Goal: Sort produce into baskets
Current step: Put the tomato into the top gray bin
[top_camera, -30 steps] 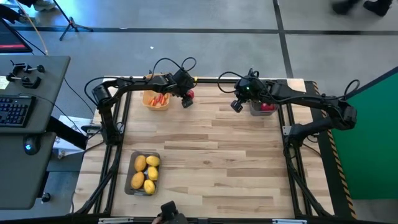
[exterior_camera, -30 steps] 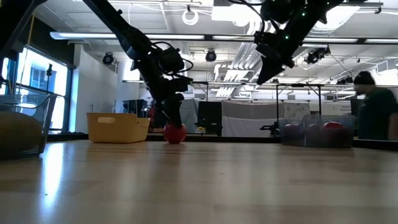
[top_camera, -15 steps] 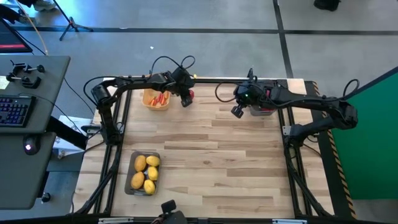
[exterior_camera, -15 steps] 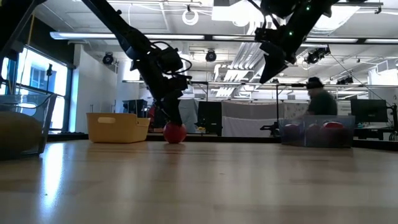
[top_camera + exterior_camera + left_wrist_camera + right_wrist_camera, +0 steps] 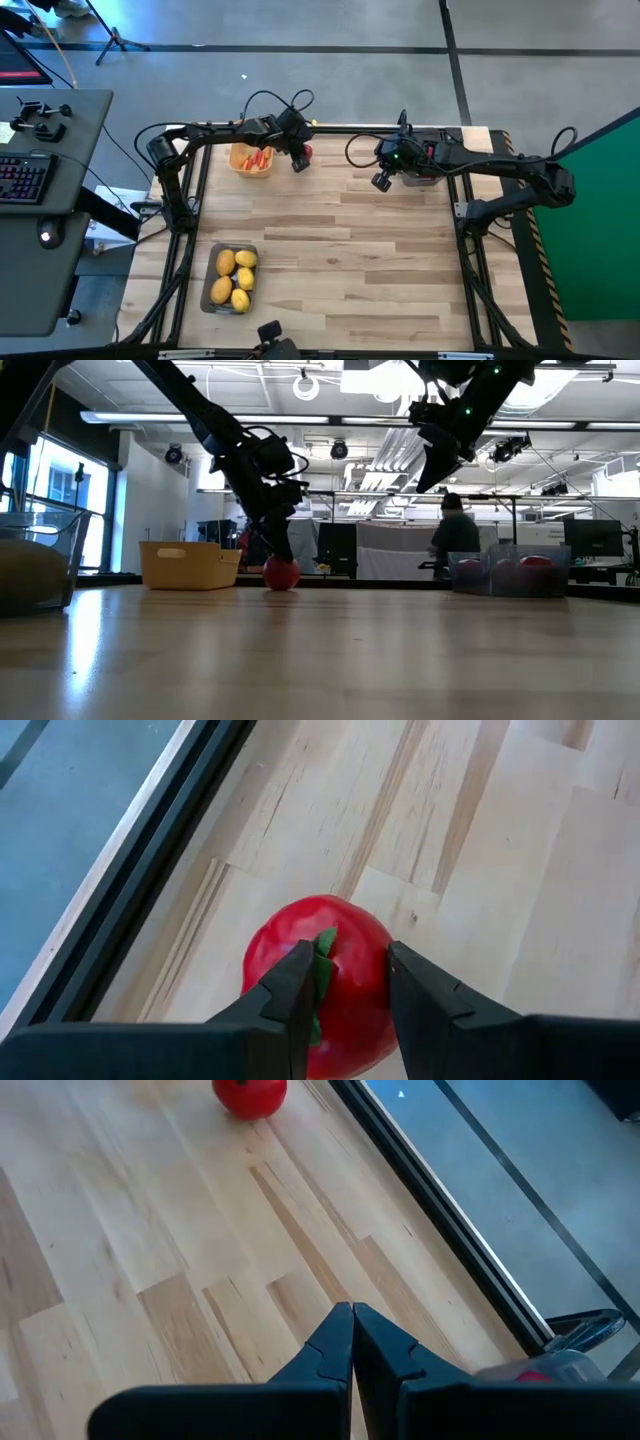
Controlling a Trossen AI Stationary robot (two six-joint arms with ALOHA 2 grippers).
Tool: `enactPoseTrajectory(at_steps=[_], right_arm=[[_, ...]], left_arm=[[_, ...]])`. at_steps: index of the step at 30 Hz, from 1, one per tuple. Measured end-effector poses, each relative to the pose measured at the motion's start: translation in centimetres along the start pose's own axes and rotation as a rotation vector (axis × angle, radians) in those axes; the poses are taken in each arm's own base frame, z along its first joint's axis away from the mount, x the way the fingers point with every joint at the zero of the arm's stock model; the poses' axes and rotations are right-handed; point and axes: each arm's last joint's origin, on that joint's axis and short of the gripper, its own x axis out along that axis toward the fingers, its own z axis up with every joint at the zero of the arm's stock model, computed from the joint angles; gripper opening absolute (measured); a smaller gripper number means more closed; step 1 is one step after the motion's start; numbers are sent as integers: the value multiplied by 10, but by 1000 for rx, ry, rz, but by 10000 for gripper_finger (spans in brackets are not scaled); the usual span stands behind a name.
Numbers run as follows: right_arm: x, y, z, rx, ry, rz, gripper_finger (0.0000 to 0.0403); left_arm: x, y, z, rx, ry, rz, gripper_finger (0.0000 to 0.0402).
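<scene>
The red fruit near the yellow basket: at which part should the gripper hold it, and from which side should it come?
Probably from above, across the middle of the red fruit. It rests on the table with its green top up, and its round sides suit the left gripper, whose fingers already straddle that top.

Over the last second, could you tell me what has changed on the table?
The left gripper closed its fingers onto the red fruit beside the yellow-orange basket. The right gripper, shut, drifted slightly toward the front of the table. The lemons and carrot pieces stayed put.
</scene>
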Motion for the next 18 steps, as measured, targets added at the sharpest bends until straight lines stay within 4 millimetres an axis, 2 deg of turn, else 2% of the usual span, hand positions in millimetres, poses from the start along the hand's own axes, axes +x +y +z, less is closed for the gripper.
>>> enactPoseTrajectory(at_steps=[4,14,18], right_arm=[[0,0,0,-7,3,0,0],[0,0,-1,-6,7,13,0],[0,2,-1,0,9,59,0]], left_arm=[[-2,0,0,0,0,8,91],[-23,0,1,-19,-6,14,90],[-25,-3,2,-31,-10,-38,84]])
